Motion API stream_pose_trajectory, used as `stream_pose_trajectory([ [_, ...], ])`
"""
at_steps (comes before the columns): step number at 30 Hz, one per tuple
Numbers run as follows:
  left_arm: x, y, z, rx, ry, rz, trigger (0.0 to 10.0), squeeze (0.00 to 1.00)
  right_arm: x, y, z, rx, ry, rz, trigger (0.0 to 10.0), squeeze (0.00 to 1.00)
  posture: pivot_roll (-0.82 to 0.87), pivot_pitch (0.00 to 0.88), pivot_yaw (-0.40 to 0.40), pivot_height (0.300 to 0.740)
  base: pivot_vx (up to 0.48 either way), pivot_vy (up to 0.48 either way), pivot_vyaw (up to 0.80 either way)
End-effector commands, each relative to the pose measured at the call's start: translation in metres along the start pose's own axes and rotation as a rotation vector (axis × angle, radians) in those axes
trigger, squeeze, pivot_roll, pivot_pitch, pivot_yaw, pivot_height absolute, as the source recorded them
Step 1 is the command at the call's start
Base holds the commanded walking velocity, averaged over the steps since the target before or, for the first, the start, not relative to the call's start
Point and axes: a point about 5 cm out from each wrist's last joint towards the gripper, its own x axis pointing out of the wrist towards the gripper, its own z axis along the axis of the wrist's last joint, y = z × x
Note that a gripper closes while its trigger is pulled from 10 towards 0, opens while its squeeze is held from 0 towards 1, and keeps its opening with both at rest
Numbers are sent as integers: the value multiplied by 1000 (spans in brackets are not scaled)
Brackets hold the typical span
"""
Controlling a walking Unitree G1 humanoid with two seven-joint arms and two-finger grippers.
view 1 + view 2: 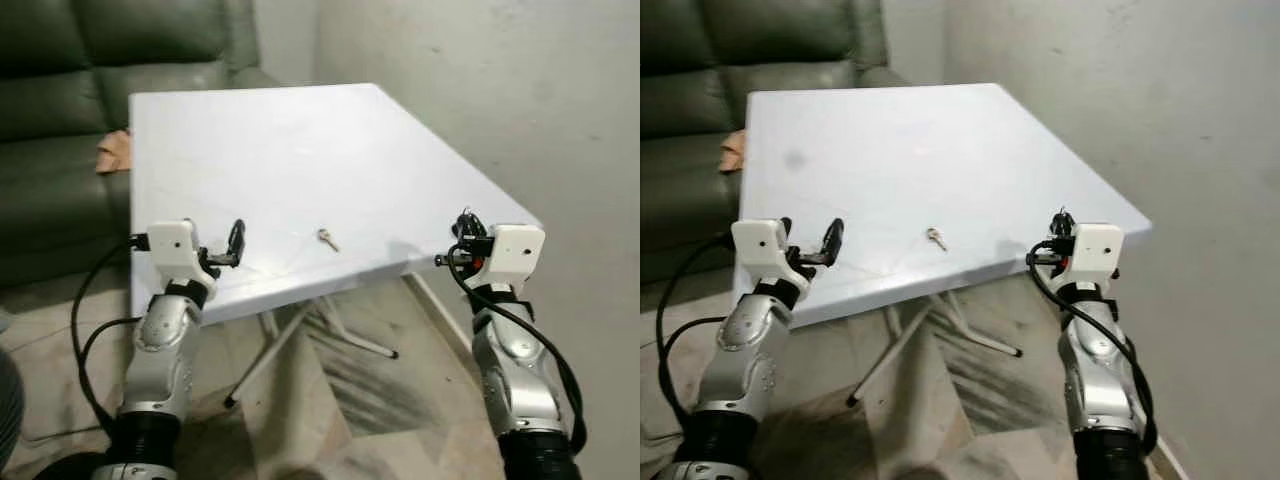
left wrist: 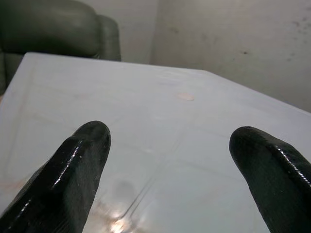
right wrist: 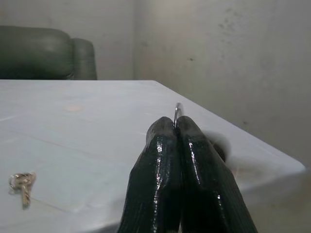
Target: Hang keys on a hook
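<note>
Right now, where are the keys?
The keys lie flat on the white table near its front edge, between the open left gripper and the shut right gripper.

No text, label, brand, number or sign can be read anywhere — not on the table [image 1: 300, 150], the wall [image 1: 520, 90] or the sofa [image 1: 60, 90].
</note>
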Motion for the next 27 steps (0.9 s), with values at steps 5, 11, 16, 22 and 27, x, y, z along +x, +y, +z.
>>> stream_pose_trajectory([
  [5, 1, -6, 0, -19, 2, -33, 10000, 0, 0, -7, 2, -14, -5, -20, 10000, 0, 13, 0, -17, 740, 0, 0, -763],
  [11, 1, -7, -1, -15, 10, -36, 10000, 0, -2, -10, 1, -19, 1, -29, 10000, 0, 5, 0, -15, 740, 0, 0, -764],
  [16, 1, -8, -2, -13, 17, -39, 10000, 0, -4, -12, 1, -20, 2, -36, 10000, 0, 2, 0, -13, 740, 0, 0, -763],
  [22, 0, -7, -2, -1, 22, -43, 10000, 0, -5, -11, 1, -20, 3, -39, 10000, 0, 0, 0, -8, 740, 0, 0, -763],
  [27, -1, -7, -3, 11, 35, -48, 10000, 0, -7, -12, 0, -26, 8, -36, 10000, 0, 1, 0, -7, 740, 0, 0, -763],
])
